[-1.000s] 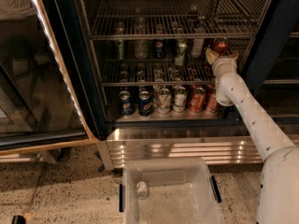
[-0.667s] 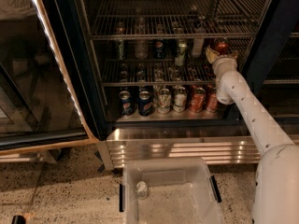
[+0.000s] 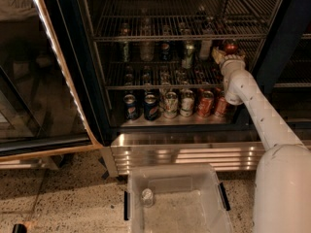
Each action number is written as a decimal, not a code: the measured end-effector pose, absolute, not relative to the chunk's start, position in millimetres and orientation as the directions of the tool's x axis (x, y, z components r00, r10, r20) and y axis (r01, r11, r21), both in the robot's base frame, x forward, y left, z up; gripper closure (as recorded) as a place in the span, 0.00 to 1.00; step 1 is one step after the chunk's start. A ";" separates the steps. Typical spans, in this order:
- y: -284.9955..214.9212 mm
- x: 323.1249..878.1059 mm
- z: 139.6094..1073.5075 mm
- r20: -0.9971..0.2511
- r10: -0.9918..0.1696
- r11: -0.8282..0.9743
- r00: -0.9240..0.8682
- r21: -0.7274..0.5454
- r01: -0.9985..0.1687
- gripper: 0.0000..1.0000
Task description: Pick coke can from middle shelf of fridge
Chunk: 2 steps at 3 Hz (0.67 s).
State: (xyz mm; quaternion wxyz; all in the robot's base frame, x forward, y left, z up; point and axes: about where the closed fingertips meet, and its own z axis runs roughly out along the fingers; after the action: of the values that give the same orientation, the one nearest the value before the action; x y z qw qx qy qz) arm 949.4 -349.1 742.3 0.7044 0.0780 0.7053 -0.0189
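The fridge (image 3: 99, 110) stands open in front of me. The coke can (image 3: 230, 46), dark red, is at the right end of the middle shelf (image 3: 146, 86), a wire rack. My gripper (image 3: 227, 55) has reached into the fridge from the right on the white arm (image 3: 257, 110). It sits right at the can, which shows just above the wrist. Several bottles and cans (image 3: 187, 52) stand on the same shelf to the left of it.
On the fridge floor stand blue Pepsi cans (image 3: 130, 106), green-and-white cans (image 3: 171, 104) and red-orange cans (image 3: 205, 103). The glass door (image 3: 39, 81) is swung open on the left. A clear plastic bin (image 3: 170, 169) holding a small cup (image 3: 146, 196) sits on the floor below the ribbed steel base (image 3: 180, 152).
Almost nothing differs. The arm and gripper stay at the right end of the middle shelf by the coke can.
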 end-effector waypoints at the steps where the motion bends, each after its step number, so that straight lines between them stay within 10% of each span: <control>1: -349.1 949.4 742.3 -0.997 0.083 0.987 0.004 0.083 0.137 0.46; 2: -349.0 949.4 742.3 -0.997 0.083 0.987 0.004 0.083 0.137 0.69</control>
State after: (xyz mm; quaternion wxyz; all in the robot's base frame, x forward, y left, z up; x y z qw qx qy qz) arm 949.4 -349.0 742.3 0.7044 0.0780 0.7053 -0.0189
